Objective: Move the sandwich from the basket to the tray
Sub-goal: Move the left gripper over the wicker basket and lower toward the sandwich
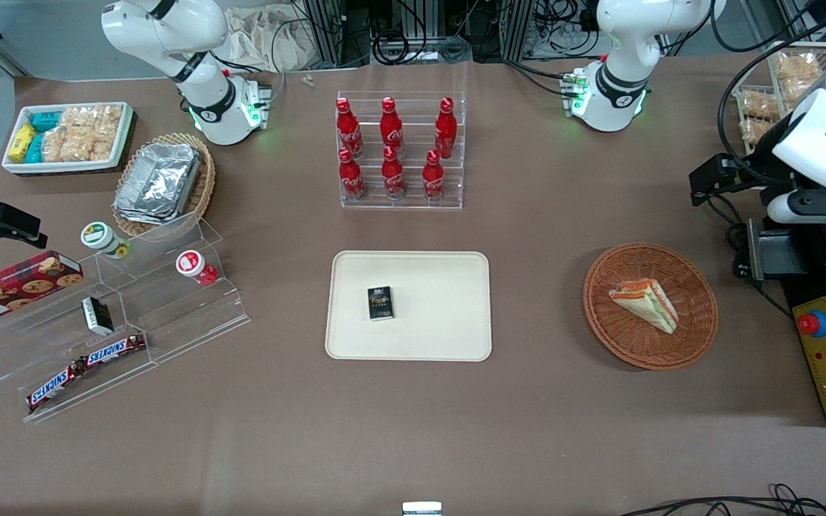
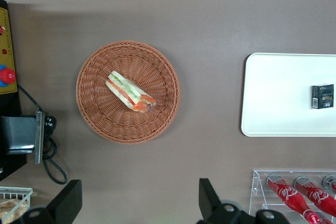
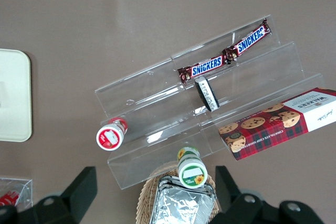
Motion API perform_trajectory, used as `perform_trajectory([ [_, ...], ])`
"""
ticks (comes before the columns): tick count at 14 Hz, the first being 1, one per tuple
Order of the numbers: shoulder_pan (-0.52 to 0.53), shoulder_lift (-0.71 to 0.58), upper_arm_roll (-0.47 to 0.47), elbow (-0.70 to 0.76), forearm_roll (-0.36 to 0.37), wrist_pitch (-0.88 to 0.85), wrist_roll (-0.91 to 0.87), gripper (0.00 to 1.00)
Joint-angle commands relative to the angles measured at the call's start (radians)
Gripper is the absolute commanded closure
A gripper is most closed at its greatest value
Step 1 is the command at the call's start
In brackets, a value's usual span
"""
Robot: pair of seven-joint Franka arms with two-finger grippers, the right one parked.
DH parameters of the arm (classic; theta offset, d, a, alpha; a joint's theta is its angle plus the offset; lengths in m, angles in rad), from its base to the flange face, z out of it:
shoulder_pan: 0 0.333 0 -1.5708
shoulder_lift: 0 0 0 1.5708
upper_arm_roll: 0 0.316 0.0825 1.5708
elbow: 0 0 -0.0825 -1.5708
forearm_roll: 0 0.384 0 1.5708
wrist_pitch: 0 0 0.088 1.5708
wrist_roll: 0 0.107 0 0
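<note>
**Visitor:** One sandwich (image 1: 645, 303), is that all that has to move?

**Onlooker:** Yes. It lies in the basket (image 1: 700, 326), at the right of the front view, a pale wedge with orange, red and green layers along its edge. Nothing touches it.

**Visitor:** Where is the tray?

**Onlooker:** At the centre of that view, well apart from the basket. The tray (image 1: 449, 337) is cream, with a low rim, and holds only a small dark box (image 1: 380, 302).

**Visitor:** And the gripper?

**Onlooker:** The gripper (image 2: 137, 203) hangs high above the table, near the basket but not over the sandwich. Its two fingers (image 2: 68, 199) stand wide apart with nothing between them.

**Visitor:** So how far along is it?

**Onlooker:** By my reckoning, nothing is done yet. The reach, the grasp, the carry to the tray and the release are all left.

**Visitor:** Anything else nearby?

**Onlooker:** A rack of red bottles (image 1: 392, 147) stands farther from the front camera than the tray.
</note>
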Motion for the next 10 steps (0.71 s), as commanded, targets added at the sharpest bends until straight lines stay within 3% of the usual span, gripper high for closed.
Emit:
perform_trajectory([
  [1, 0.005, -0.020, -0.002, 0.006, 0.017, -0.013, -0.015, 0.00],
  [4, 0.013, -0.005, -0.001, 0.002, 0.017, -0.013, -0.036, 0.00],
  [10, 0.016, -0.013, 0.092, -0.203, 0.008, 0.135, -0.435, 0.00],
])
